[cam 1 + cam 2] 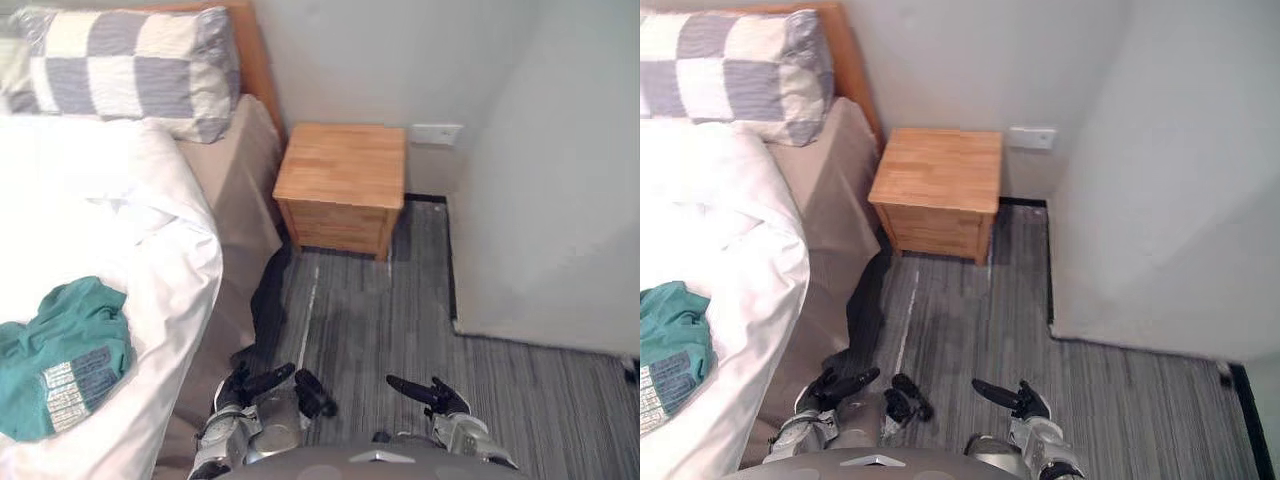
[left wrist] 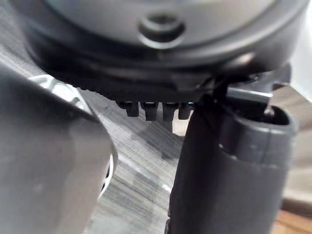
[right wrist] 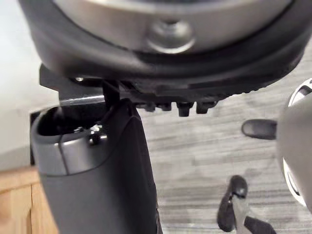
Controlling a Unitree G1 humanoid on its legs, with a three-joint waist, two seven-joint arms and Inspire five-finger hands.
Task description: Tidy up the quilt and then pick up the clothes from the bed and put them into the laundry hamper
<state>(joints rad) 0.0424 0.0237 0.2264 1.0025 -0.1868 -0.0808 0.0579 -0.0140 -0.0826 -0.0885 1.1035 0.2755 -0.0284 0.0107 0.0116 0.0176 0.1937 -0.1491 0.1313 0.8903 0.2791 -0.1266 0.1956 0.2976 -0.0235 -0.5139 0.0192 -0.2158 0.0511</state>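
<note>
**Both hands empty and low; green garment on the quilt**

Near the bottom of the head views, over the striped grey floor [image 1: 400,320]: left hand [image 1: 250,385] just beside the bed's near corner, fingers straight and relaxed, gripping nothing. A little to its right, right hand [image 1: 440,398], fingers likewise stretched out and pointing left, empty too. Both hands well apart from the clothes.

On the left, the bed [image 1: 235,170], covered by a white quilt [image 1: 110,200], rumpled and hanging over the right edge. Lying on the quilt at the near left, a crumpled green garment [image 1: 65,355] with a pale printed patch. At the far end, against the wooden headboard [image 1: 262,60], a grey-and-cream checked pillow [image 1: 130,65].

Draped down the bed's right side to the floor, a dark cloth [image 1: 268,300]; not clear what kind. Just right of the bed's far end, a small wooden nightstand [image 1: 342,165] against the wall, with a white wall outlet [image 1: 437,133] beside it on the right.
</note>
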